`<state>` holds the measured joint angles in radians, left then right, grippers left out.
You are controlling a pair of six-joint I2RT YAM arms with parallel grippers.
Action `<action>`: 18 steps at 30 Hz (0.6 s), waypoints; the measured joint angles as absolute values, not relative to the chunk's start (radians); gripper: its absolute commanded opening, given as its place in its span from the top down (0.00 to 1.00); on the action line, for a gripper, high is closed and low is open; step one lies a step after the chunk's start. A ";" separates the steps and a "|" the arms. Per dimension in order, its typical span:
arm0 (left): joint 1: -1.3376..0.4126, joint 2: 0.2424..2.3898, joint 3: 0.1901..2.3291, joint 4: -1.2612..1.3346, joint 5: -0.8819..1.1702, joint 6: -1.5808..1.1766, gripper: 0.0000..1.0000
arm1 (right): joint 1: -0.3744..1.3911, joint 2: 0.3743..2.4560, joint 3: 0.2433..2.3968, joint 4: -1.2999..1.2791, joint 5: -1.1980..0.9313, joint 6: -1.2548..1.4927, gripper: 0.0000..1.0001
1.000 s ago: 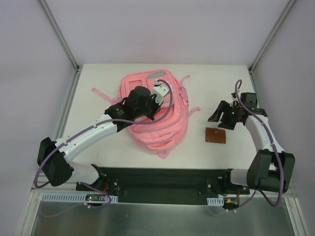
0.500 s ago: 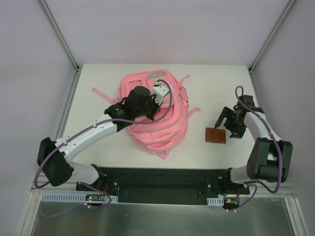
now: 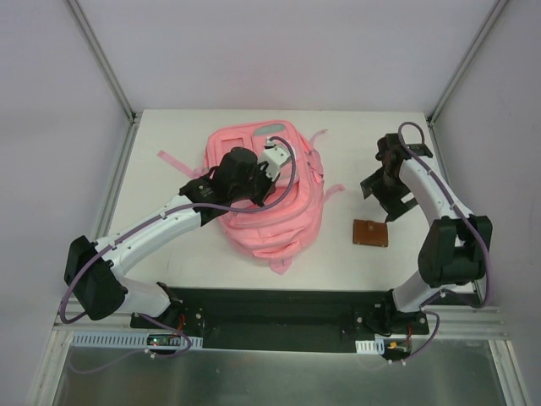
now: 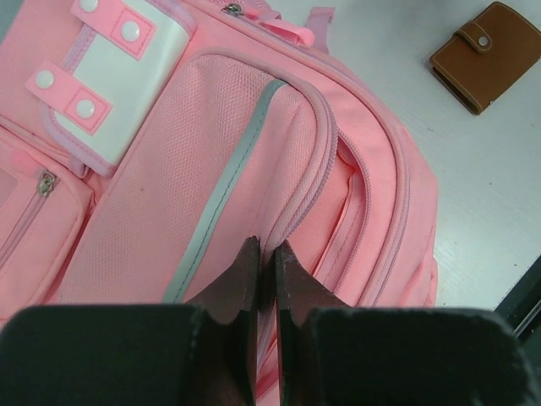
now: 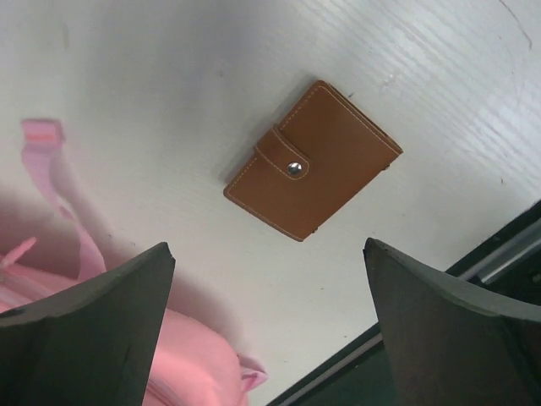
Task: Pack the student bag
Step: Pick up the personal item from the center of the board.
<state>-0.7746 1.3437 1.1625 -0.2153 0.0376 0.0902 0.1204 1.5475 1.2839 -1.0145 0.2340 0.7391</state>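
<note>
Top, left-wrist and right-wrist views. The student bag [image 3: 262,190], a large pink backpack, is lying front-up on the white table [image 3: 169,245], left of centre and reaching toward the far edge, with one pink strap [image 3: 173,159] trailing out to the left. The left arm is reaching over the bag from the near left. The left gripper [image 4: 264,251] is resting with its fingers pressed together, their tips touching the bag's curved zip seam just right of the grey strip [image 4: 224,186]. Whether any fabric is nipped between them cannot be told. The white-and-pink buckle tabs [image 4: 118,68] are showing on the bag's front beyond the fingers. The right gripper [image 5: 268,247] is hanging in the air with its fingers spread wide and nothing between them. It is over the table to the right of the bag. A brown snap-tab wallet [image 5: 317,161] is lying flat and closed on the table, right of the bag and apart from it, just nearer than the right gripper in the top view.
</note>
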 measured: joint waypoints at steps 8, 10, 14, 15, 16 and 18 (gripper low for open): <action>-0.770 1.347 1.163 -0.215 0.044 0.090 1.00 | 0.131 1.640 1.153 -1.095 0.221 1.008 0.04; -0.764 1.347 1.163 -0.216 0.046 0.090 1.00 | 0.144 1.624 1.104 -1.089 0.222 1.047 0.04; -0.756 1.347 1.163 -0.215 0.051 0.089 1.00 | 0.161 1.604 1.082 -1.021 0.221 1.081 0.04; -0.755 1.347 1.163 -0.216 0.053 0.089 1.00 | 0.162 1.608 1.082 -0.994 0.220 1.084 0.04; -0.754 1.347 1.163 -0.216 0.053 0.089 1.00 | 0.162 1.613 1.082 -0.971 0.220 1.087 0.04; -0.751 1.347 1.163 -0.215 0.056 0.088 1.00 | 0.165 1.632 1.082 -0.937 0.220 1.094 0.04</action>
<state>-0.7513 1.3472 1.1625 -0.2153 0.0559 0.0883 0.1646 1.6318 1.0821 -0.9371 0.2203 1.0943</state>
